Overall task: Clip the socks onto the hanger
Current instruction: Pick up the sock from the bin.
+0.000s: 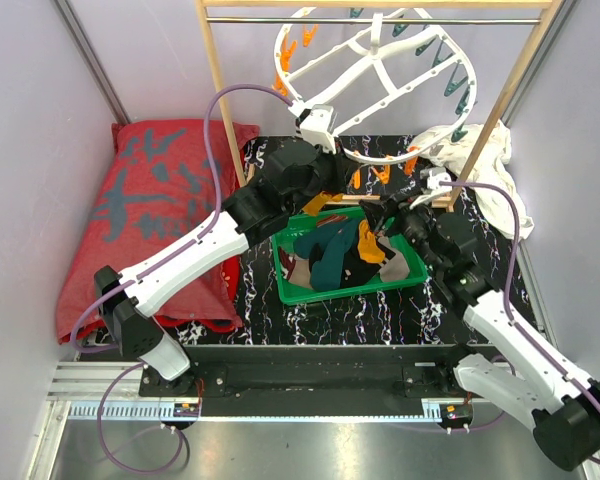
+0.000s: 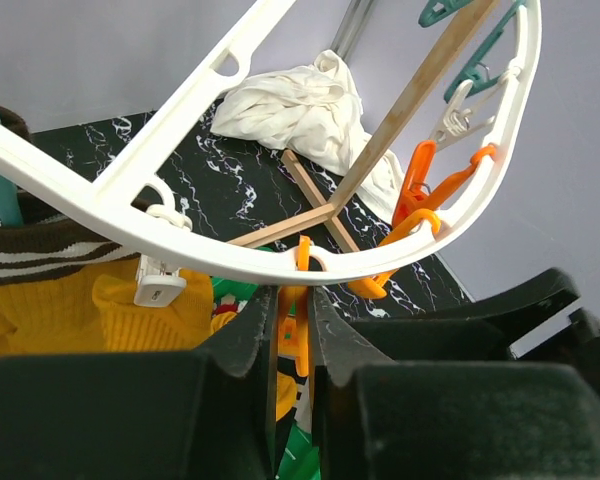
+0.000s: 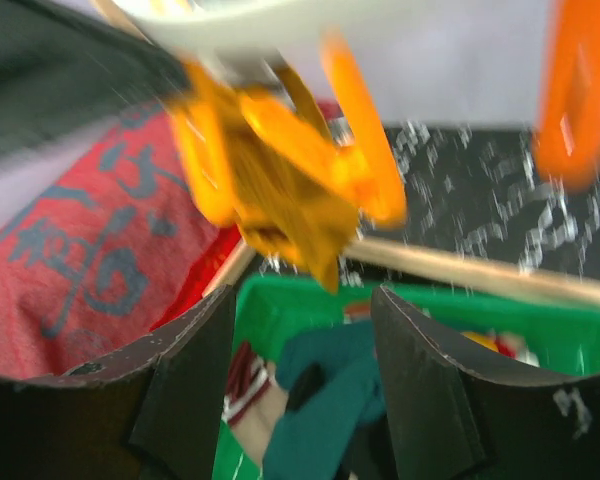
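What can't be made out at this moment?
Right wrist view: motion blur; whether the orange peg grips the mustard sock is unclear.
Top external view: left arm and right arm cover that spot; socks heaped in the green basket overlap, uncountable.
Left wrist view: the left claw hides the clamped peg's lower end.

Blurred mustard sock (image 3: pixel 280 185) hangs at orange peg (image 3: pixel 368 150) above parted fingers (image 3: pixel 185 390).
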You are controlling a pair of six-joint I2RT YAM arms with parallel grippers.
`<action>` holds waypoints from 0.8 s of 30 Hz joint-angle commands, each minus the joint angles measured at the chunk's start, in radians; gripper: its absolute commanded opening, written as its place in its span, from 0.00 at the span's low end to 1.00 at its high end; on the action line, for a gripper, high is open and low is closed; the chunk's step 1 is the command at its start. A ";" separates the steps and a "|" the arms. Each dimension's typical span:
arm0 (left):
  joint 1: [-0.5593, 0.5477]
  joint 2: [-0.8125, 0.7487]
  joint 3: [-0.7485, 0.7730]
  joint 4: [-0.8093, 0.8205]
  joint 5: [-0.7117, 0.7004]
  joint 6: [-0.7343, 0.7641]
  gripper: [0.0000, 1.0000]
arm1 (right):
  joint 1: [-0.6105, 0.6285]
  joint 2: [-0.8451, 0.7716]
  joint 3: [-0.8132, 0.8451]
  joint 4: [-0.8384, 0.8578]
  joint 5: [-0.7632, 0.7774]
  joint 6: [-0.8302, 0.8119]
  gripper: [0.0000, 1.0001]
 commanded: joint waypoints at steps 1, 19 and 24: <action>0.002 -0.013 0.027 0.090 -0.026 0.023 0.11 | 0.007 -0.061 -0.079 -0.177 0.108 0.128 0.65; 0.002 -0.029 0.021 0.106 -0.014 0.008 0.11 | -0.101 0.354 -0.061 -0.073 0.130 0.367 0.56; 0.002 -0.032 0.018 0.109 -0.015 0.006 0.11 | -0.121 0.507 -0.030 0.026 0.121 0.380 0.52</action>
